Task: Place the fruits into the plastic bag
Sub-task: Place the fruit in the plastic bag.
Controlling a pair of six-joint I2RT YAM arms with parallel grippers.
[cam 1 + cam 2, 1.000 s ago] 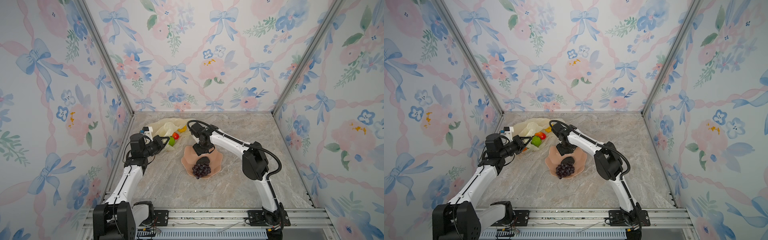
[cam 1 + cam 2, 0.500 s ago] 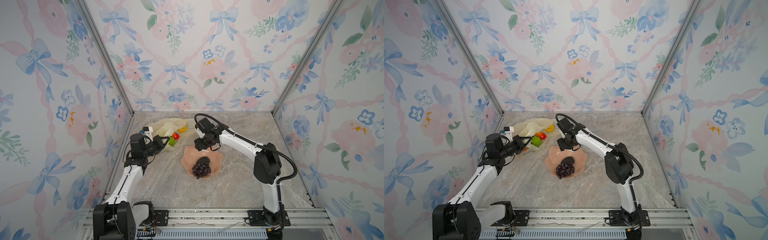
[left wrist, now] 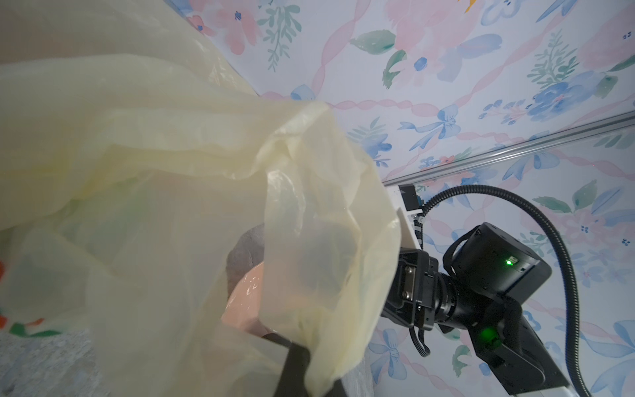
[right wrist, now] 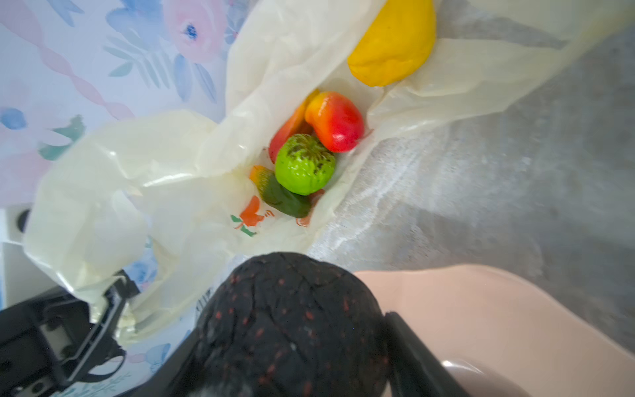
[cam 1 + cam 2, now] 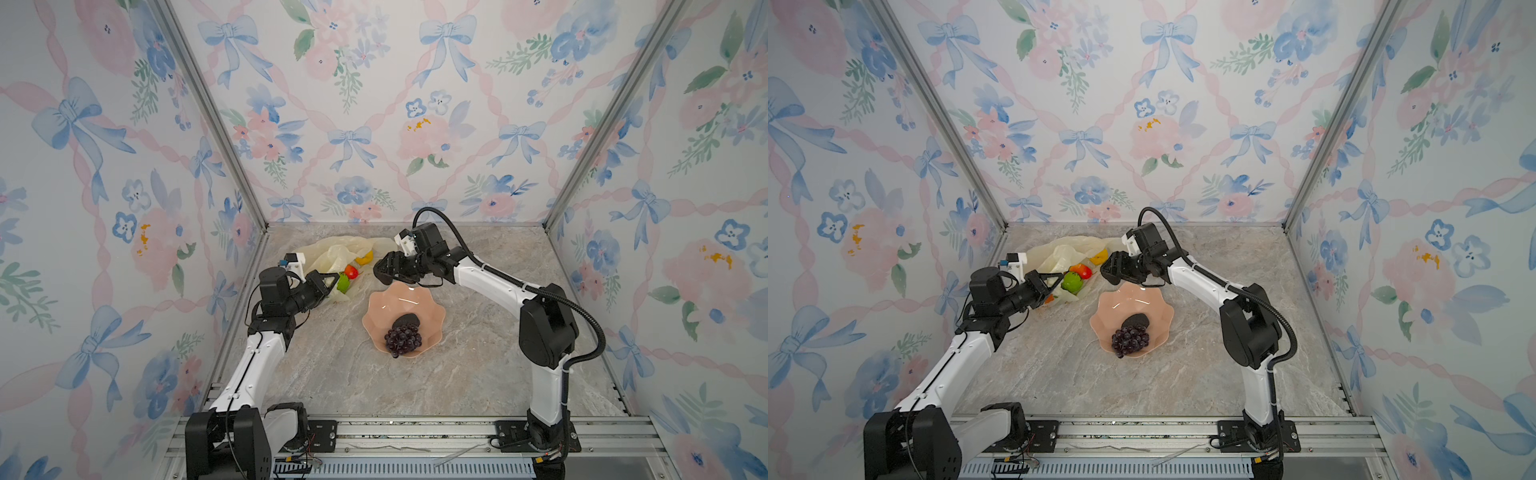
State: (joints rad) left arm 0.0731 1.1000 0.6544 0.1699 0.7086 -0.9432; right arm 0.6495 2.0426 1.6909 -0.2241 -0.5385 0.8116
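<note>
1. The right gripper (image 5: 378, 269) hangs over the far-left rim of the pink bowl (image 5: 437, 311); its jaws are clamped round a black avocado (image 4: 292, 323), which fills the gap between the fingers in the right wrist view.
2. The left gripper (image 5: 327, 281) sits left of the bowl; its jaws are pinched tight on a lifted edge of the plastic bag (image 5: 332, 251).
3. The bag lies beyond and left of the bowl, near it; its open mouth faces the bowl, and the held avocado is between the bowl's rim and that mouth, outside the bag.
4. In the mouth, on the side nearest the bowl, sit a bumpy green ball (image 4: 304, 168), a red-orange mango (image 4: 338, 120) touching it and a dark green cucumber shape (image 4: 287, 201) tucked under it; a yellow lemon (image 4: 391, 44) rests on the film farther from the bowl; whether it is inside I cannot tell.
5. In the bowl lie a second avocado (image 5: 406, 320) and, touching it on the near side, a purple grape bunch (image 5: 402, 340).
</note>
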